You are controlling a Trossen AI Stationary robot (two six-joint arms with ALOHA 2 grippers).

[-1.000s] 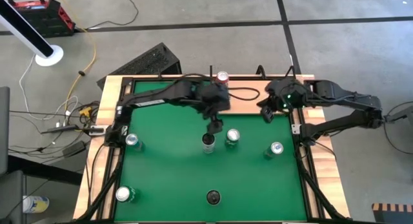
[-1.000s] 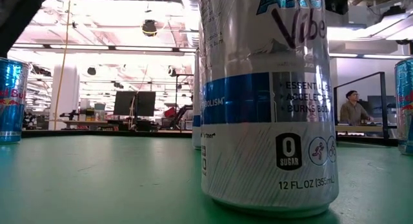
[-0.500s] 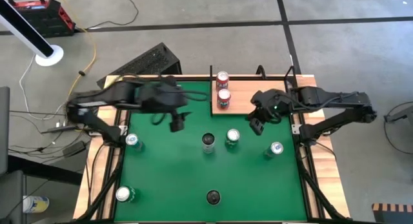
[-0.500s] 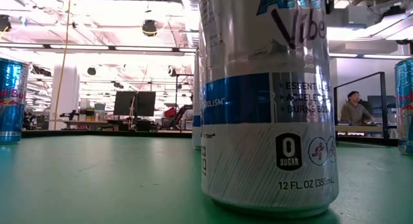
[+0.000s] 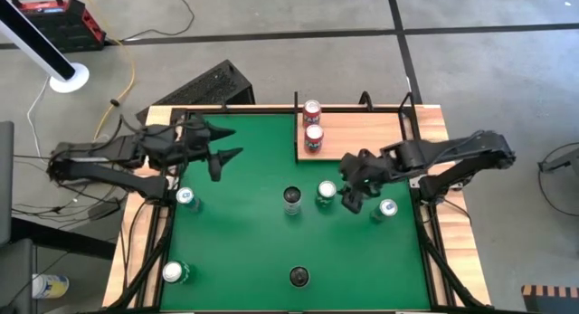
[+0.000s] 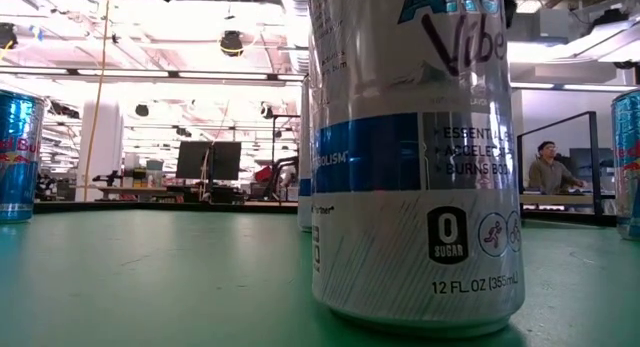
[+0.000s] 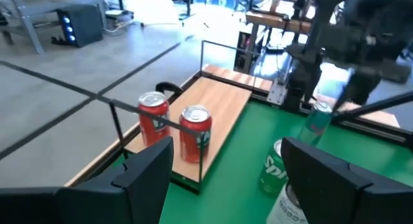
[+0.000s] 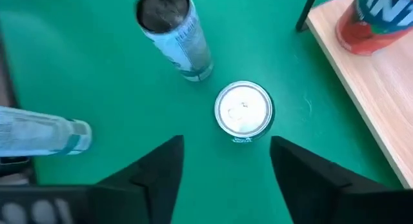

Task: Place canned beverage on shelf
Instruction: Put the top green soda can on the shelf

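The shelf (image 5: 357, 135), a pale-wood panel, lies at the table's far edge, right of centre. Two red cans (image 5: 312, 109) (image 5: 314, 137) stand on its left end, also seen in the left wrist view (image 7: 153, 117) (image 7: 195, 130). My left gripper (image 5: 231, 142) hangs open over the table's left part, pointing toward the shelf, empty. My right gripper (image 5: 348, 202) is open and tilted down, just right of a green can (image 5: 326, 193). In the right wrist view this can's silver top (image 8: 244, 111) lies ahead of the spread fingers (image 8: 226, 166).
A dark-topped slim can (image 5: 291, 198) stands left of the green can, and a silver-topped can (image 5: 387, 208) to its right. More cans stand at the left (image 5: 187, 198), near left (image 5: 174, 272) and near middle (image 5: 298, 277). A white-and-blue can (image 6: 415, 157) fills the low view.
My left gripper has drawn back from the shelf toward the table's left edge, leaving a second red can standing on the shelf's left end. My right gripper has come from beside the shelf toward the near edge and down, over the cans in the middle.
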